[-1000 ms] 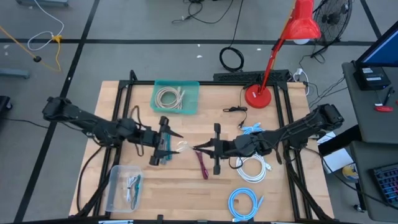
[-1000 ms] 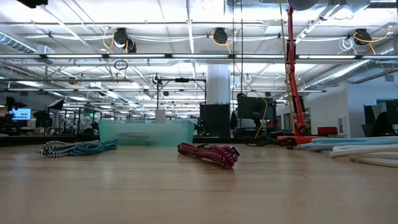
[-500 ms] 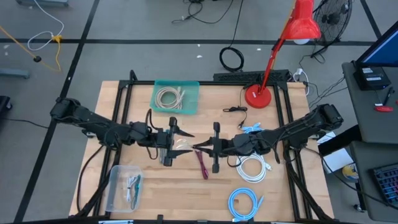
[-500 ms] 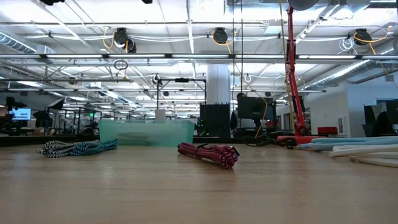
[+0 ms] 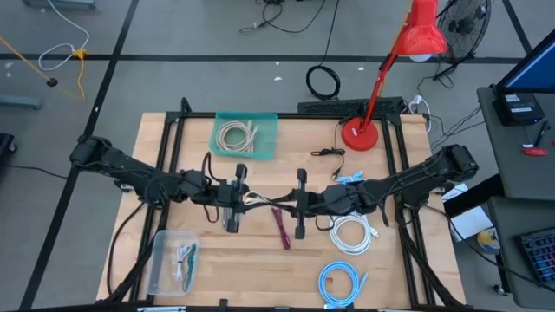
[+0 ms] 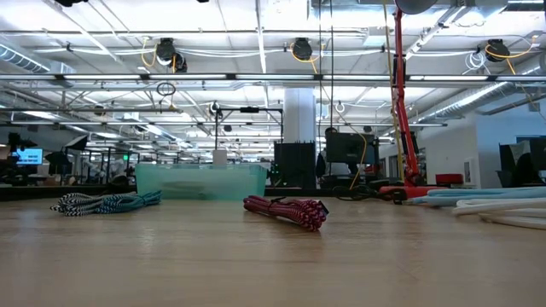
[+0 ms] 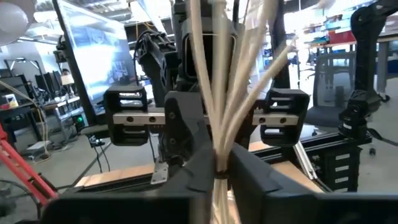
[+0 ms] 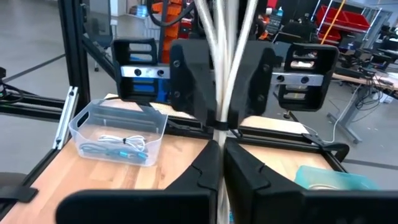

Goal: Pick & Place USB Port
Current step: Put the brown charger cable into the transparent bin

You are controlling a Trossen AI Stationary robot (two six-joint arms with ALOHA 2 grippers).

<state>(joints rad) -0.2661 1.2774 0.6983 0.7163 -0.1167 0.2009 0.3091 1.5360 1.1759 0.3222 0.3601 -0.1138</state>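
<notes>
got both pincers, left pincer [image 5: 245, 198] and right pincer [image 5: 284, 204], clamped on the white cable [image 5: 263, 201] mid-air over the surface, looks like a handoff

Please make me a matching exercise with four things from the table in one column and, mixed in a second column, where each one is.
Things:
1. bundle of pale cream cable
2. coiled beige cable
3. dark red braided cable
4. small blue and white cable

Places:
A. inside the clear plastic box
B. lying on the bare wooden table
C. held between the left pincer and the right pincer, both shut on it
D. inside the teal tray

Pairs: 1-C, 2-D, 3-B, 4-A
</notes>
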